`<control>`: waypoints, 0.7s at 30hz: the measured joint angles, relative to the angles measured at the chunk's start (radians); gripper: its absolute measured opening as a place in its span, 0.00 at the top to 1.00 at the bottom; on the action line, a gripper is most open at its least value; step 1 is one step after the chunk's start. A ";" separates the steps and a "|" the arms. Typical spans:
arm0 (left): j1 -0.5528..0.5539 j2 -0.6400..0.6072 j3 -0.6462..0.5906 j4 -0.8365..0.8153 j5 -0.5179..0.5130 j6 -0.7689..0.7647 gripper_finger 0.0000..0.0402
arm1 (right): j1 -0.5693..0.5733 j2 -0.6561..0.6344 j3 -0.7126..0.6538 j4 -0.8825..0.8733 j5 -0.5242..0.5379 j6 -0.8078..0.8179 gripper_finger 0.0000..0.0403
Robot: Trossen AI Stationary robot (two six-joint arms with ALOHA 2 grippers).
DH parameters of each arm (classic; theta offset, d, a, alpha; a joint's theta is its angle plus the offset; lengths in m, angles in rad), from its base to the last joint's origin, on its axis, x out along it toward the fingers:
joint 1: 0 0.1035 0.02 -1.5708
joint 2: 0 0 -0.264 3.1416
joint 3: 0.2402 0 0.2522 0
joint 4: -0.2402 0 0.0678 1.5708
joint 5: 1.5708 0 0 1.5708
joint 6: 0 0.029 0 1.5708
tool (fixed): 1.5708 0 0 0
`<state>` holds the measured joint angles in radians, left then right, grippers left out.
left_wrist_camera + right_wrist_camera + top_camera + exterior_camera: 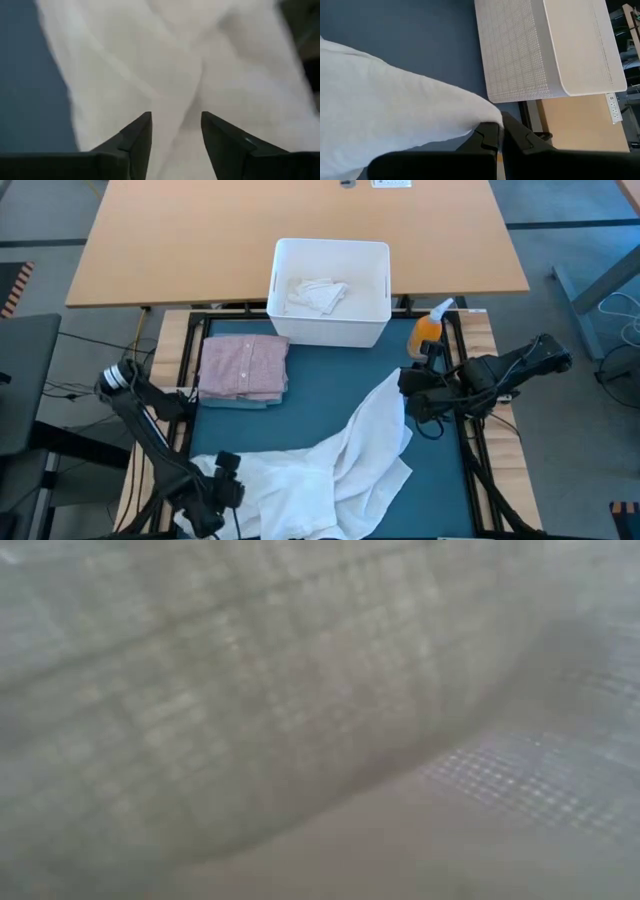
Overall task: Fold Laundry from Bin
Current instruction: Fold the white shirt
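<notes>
A long white cloth (330, 470) lies spread over the teal mat (320, 385), from the near left up to the right. My right gripper (405, 393) is shut on its far right end. My left gripper (222, 480) hangs open over the cloth's near left part (175, 60), fingers pointing down. The low view is filled by white cloth (250, 710) close against the camera. A folded pink shirt (243, 365) lies on folded jeans (240, 401) at the mat's left. The white bin (330, 330) stands at the mat's far edge with a crumpled white piece (315, 293) inside. My right gripper pinches the cloth's far right end (487, 117) between its two fingers, coming slanting down from the table's right. That end is lifted off the mat, and the rest slopes down and lies on it. Whether my left gripper touches the cloth, I cannot tell.
An orange spray bottle (428, 332) stands right of the bin, close to my right arm. A wooden table (300, 220) lies beyond the bin. Bare mat shows between the shirt pile and the cloth.
</notes>
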<state>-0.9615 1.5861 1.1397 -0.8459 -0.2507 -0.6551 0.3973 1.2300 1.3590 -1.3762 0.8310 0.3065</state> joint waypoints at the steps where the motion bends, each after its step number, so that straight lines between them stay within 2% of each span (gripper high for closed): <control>1: 0.000 0.020 0.000 -0.014 0.020 -0.008 0.59 | 0.000 0.000 0.000 0.000 0.000 0.000 0.94; 6: -0.004 0.094 0.000 -0.085 0.120 -0.043 0.57 | 0.000 0.000 0.000 0.000 -0.002 0.000 0.94; 9: -0.016 0.127 0.000 -0.120 0.123 -0.038 0.57 | 0.000 0.000 0.000 0.000 -0.002 0.000 0.94; 16: -0.031 0.197 0.000 -0.175 0.038 -0.029 0.57 | 0.000 0.000 0.000 0.000 -0.002 0.000 0.94; 21: -0.032 0.202 0.000 -0.179 -0.045 -0.024 0.57 | 0.000 0.000 0.000 0.000 -0.002 0.000 0.94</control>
<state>-0.9939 1.7884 1.1397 -1.0245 -0.2959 -0.6788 0.3973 1.2298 1.3590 -1.3758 0.8291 0.3065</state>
